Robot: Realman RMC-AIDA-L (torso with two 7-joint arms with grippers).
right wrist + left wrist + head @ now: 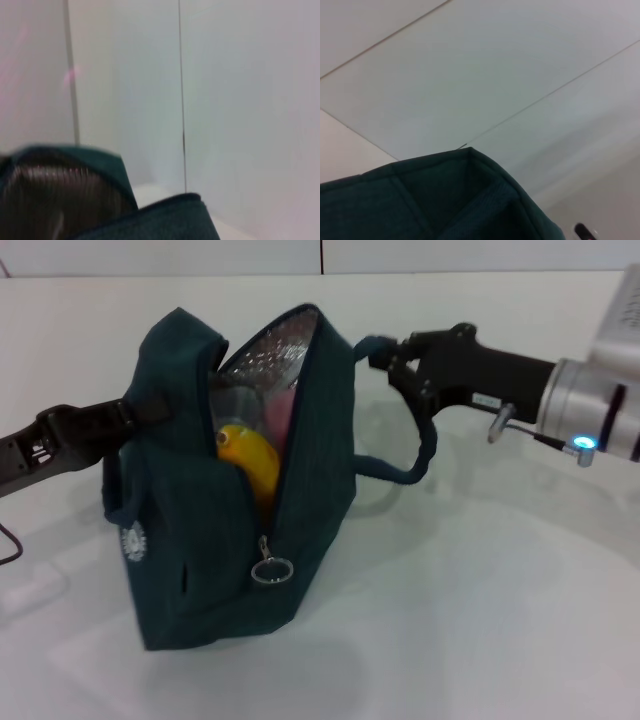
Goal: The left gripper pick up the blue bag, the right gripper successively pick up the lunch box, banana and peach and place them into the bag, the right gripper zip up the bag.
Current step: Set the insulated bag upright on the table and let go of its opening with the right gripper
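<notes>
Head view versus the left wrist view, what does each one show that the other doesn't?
Only the head view shows the bag's open mouth with the banana and something pink inside, the silver lining, the zipper pull low on the front, the left end effector at the bag's left side, and the right end effector at the strap. Only the left wrist view shows a close-up of one top corner of the fabric and thin seam lines on the pale surface behind. Both share the blue bag.
</notes>
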